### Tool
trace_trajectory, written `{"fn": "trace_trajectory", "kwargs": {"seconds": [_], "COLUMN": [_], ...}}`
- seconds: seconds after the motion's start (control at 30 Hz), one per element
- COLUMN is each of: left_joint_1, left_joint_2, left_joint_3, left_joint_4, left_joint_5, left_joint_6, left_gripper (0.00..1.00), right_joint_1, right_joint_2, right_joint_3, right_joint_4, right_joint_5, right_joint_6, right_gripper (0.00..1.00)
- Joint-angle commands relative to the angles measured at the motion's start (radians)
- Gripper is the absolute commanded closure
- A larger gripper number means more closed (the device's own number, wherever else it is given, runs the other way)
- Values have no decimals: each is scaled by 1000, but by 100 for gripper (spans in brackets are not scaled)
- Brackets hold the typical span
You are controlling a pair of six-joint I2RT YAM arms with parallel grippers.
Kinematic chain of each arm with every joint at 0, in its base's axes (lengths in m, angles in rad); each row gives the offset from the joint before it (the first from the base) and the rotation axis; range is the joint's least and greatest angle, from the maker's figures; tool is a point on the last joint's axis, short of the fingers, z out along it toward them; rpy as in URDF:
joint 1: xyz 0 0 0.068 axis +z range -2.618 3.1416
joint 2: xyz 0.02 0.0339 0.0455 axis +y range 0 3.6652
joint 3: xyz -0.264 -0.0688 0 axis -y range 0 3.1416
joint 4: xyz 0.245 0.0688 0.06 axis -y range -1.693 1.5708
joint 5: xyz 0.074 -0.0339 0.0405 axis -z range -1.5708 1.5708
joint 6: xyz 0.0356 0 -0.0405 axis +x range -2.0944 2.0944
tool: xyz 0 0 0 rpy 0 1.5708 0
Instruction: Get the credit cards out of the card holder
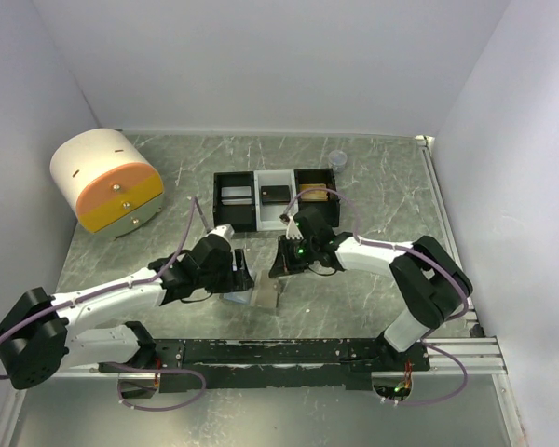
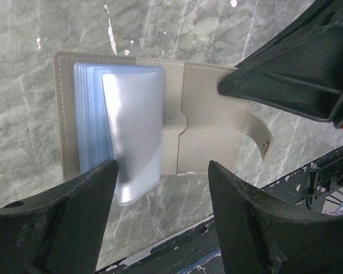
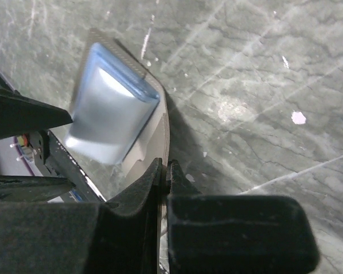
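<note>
- Framing the card holder (image 2: 206,120), the left gripper (image 2: 163,168) has its jaws spread wide and grips nothing.
- The right gripper (image 3: 164,168) has its jaws pressed together, and its tip touches the holder's bare grey leaf.
- Between the left jaws, clear blue-tinted sleeves (image 2: 131,120) fan up from the other leaf.
- The holder lies open on the desk (image 1: 373,298) between the two grippers.
- Beyond both jaws stands a black-and-white tray (image 1: 275,196).
</note>
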Motion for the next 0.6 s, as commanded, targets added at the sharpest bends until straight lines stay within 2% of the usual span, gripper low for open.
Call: {"fn": "trace_trajectory", "kwargs": {"seconds": [0.0,0.17,0.3,0.57], "left_joint_1": [-5,-6,-5,-5], "left_joint_2": [11,-4,-17,-9], "left_joint_3": [1,10,-2,1], "left_joint_4": [53,-21,10,81], "left_joint_5": [18,-44,-12,79], "left_joint_6": [-29,-43,-29,16], "left_gripper": [24,21,21,30], "right_joint_1": [-3,-3,-3,-3], "right_joint_2": [25,41,51,77], "right_joint_3": [-25,-28,-25,-26], "right_joint_4": [0,-42,-33,-13], "right_joint_5": [33,118,119,94], "right_joint_6": [-9,-27,-44,-23], "right_gripper": [100,100,99,99]}}
